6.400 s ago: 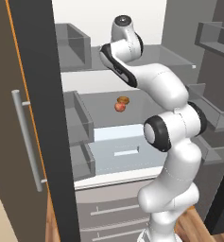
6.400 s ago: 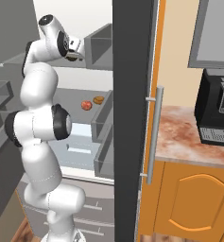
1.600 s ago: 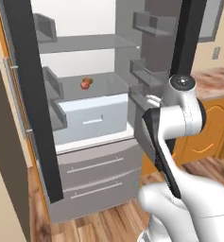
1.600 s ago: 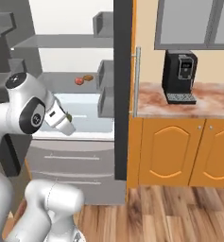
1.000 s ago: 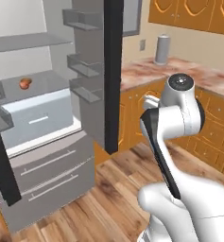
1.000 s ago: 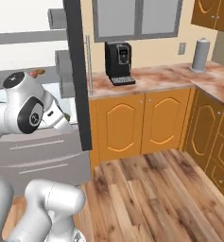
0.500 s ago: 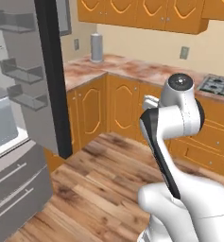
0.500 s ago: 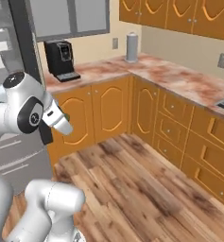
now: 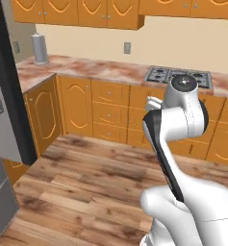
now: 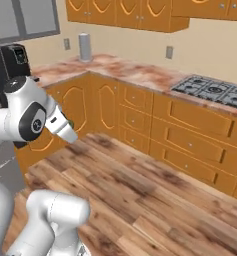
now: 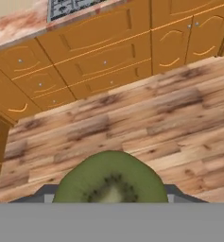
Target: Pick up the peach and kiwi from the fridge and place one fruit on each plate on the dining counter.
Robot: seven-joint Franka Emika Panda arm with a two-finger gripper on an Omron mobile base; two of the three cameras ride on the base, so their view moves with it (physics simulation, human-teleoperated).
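Kiwi in transit
The gripper [image 10: 69, 131] is clamped on the kiwi [image 11: 109, 179]; the base has swung away from the fridge [image 9: 5, 144], stove cabinets now ahead.

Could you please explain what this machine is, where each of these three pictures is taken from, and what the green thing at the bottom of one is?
It is a white robot arm on a driving base in a simulated kitchen. Two pictures come from cameras on the base, behind the arm to its left and right, looking over the wooden floor at the orange cabinets and stove. The third comes from a camera on the hand. The green thing is the kiwi, held in the shut gripper.
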